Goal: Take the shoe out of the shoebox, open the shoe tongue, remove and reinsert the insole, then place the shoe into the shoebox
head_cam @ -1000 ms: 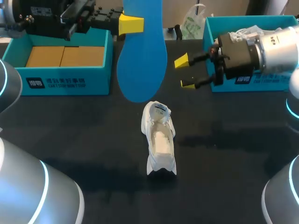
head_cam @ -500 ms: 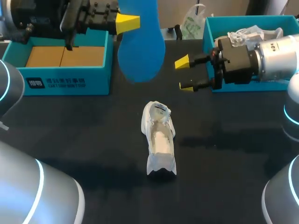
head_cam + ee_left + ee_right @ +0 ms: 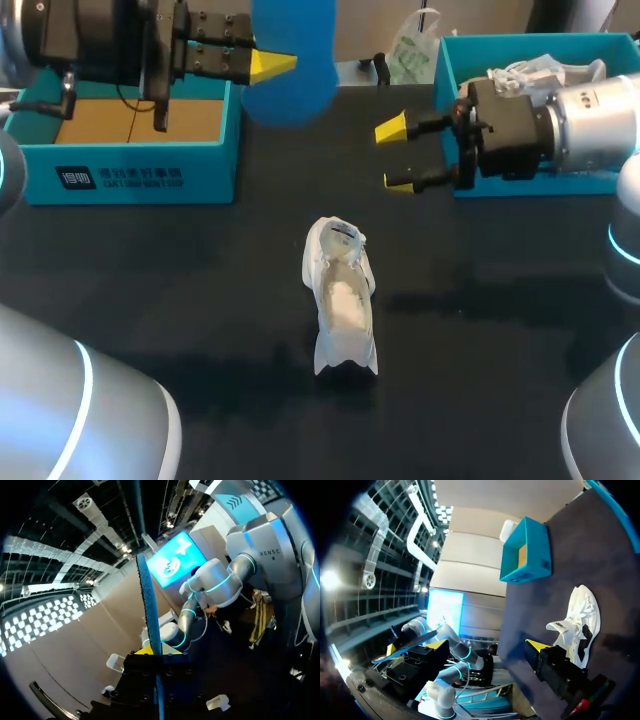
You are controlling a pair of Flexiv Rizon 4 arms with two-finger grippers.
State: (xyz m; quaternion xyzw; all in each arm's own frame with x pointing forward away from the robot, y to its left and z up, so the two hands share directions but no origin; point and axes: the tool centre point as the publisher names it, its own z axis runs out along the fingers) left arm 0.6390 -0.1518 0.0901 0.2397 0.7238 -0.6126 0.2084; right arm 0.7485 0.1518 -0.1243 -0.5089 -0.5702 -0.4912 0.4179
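L gripper (image 3: 270,65) pinches the insole (image 3: 291,52) edge-on up high, R gripper (image 3: 395,155) open & empty, so a thin grip could let it twist or slip, missing the shoe (image 3: 343,300).

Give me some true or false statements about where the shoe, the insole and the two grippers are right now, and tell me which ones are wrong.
1. The left gripper holds the blue insole in the air. True.
2. The white shoe lies inside the left teal box. False: it sits on the table, between the two boxes.
3. The right gripper is open and holds nothing. True.
4. The left teal box is stuffed with white wrapping. False: it shows a bare cardboard bottom; the white wrapping is in the right teal box.
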